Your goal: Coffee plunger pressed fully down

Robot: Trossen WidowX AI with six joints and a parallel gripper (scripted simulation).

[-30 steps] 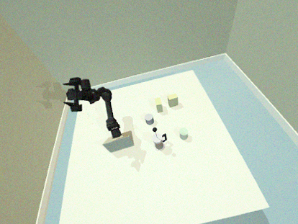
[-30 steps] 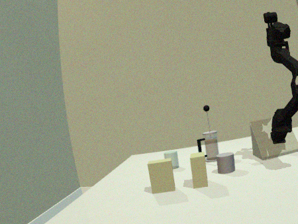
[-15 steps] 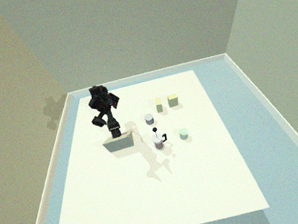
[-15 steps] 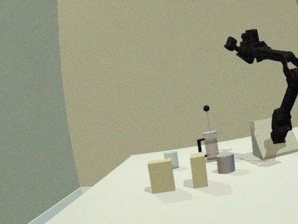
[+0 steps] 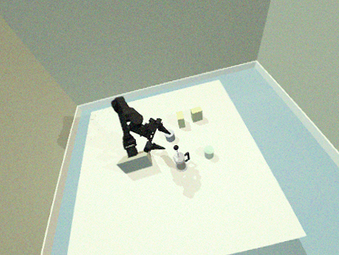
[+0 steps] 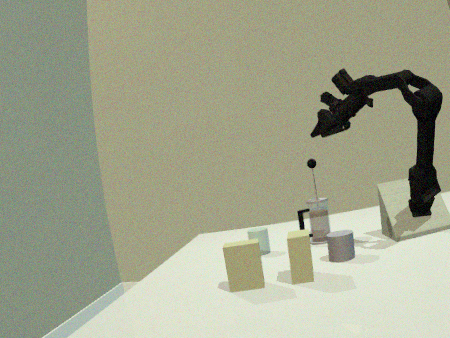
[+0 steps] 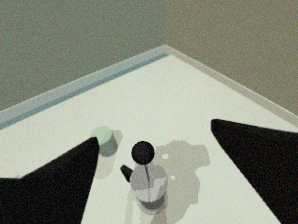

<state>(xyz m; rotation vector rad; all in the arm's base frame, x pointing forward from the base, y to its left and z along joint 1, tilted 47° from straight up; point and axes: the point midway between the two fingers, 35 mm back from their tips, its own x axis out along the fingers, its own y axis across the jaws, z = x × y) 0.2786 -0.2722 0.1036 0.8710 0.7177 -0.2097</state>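
Note:
The coffee press (image 5: 181, 161) (image 6: 320, 224) (image 7: 149, 187) stands upright on the white table, a clear cylinder with a dark handle. Its plunger's round black knob (image 5: 176, 148) (image 6: 311, 163) (image 7: 143, 152) is raised well above the lid on a thin rod. My gripper (image 5: 167, 141) (image 6: 317, 135) (image 7: 155, 133) is wide open and empty. It hangs above the knob, tilted downward, with a clear gap to it in the exterior view. In the wrist view the knob shows between the two fingers, nearer the left one and below the tips.
A purple-grey cylinder (image 5: 170, 138) (image 6: 341, 246) stands near the press. A pale green cylinder (image 5: 209, 152) (image 6: 258, 241) (image 7: 107, 146) stands on the handle side. Two yellow blocks (image 5: 180, 120) (image 5: 197, 115) (image 6: 243, 267) (image 6: 301, 260) stand farther off. A grey wedge (image 5: 136, 164) is at the arm's base.

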